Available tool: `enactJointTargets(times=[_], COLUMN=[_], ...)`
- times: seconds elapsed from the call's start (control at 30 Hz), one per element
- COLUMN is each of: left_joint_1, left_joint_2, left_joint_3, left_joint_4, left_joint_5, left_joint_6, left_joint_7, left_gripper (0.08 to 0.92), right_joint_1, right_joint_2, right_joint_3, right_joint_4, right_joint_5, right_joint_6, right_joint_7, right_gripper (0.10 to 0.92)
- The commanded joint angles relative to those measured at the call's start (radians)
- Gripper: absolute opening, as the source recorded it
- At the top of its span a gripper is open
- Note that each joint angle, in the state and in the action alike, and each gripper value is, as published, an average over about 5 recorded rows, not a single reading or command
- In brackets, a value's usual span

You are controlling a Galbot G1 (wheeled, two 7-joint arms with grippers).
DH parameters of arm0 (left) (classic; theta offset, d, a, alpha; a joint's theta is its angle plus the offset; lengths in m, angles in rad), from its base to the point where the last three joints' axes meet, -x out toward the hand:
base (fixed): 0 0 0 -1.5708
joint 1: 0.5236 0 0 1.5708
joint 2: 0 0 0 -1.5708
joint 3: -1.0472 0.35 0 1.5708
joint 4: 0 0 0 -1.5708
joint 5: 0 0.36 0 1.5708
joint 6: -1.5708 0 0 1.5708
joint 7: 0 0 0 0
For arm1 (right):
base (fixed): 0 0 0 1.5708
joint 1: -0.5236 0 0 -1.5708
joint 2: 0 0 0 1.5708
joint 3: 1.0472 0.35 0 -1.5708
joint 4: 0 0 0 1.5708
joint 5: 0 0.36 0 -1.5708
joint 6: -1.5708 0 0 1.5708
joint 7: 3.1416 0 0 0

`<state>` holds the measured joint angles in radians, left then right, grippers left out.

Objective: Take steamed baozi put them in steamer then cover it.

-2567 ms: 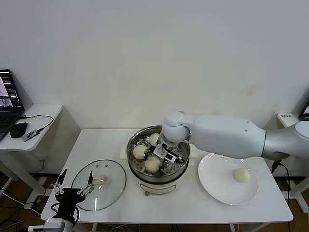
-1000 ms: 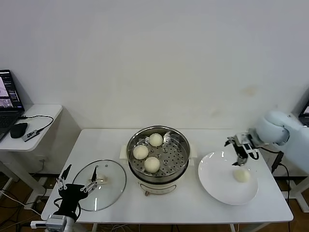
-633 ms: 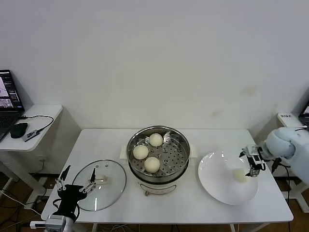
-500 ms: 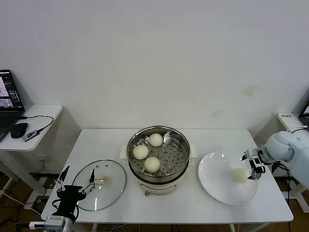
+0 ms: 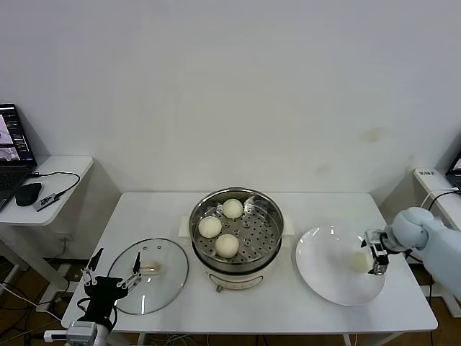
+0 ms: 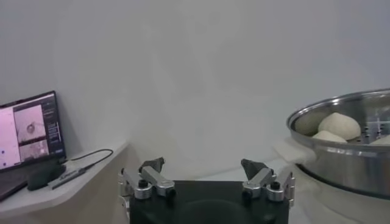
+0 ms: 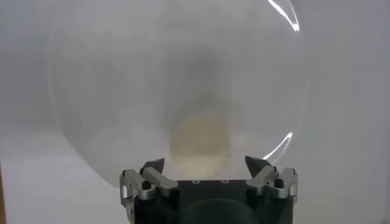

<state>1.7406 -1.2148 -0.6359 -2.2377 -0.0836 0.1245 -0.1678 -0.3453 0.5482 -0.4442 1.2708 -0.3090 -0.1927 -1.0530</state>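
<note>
The right gripper (image 5: 374, 254) has swung from the steamer (image 5: 235, 229) to the last bun (image 5: 358, 261), fingers spread around it; three buns sit inside. The left gripper (image 5: 110, 275) waits, spread, near the lid (image 5: 148, 275).

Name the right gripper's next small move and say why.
Probably close on the last baozi. The right gripper is open at that bun on the white plate, jaws either side of it in the wrist view, while three buns already sit in the steamer and the cover lies aside.

Cover (image 5: 148, 275) left of steamer (image 5: 236, 236)
</note>
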Motion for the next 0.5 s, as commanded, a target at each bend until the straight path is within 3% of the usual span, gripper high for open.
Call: enactJointTargets(times=[0.03,0.5], left_joint_1=[-0.001,-0.005], left_joint_2=[0.0,0.0], left_joint_3=[0.001,0.003], left_joint_4=[-0.002,-0.002], left_joint_5=[0.0,0.0], left_joint_6=[0.001,0.001], left_joint_7=[0.001,0.0], left_gripper=[0.823,0.823], right_joint_1=[-0.03,0.096], right_joint_2=[0.049,0.013], right_joint_3=[0.022,-0.049], right_joint_4=[-0.05,-0.007], right_joint_5=[-0.021,0.017], right_joint_6=[0.002,-0.013], right_joint_7=[0.011,-0.023], right_gripper=[0.802,0.635])
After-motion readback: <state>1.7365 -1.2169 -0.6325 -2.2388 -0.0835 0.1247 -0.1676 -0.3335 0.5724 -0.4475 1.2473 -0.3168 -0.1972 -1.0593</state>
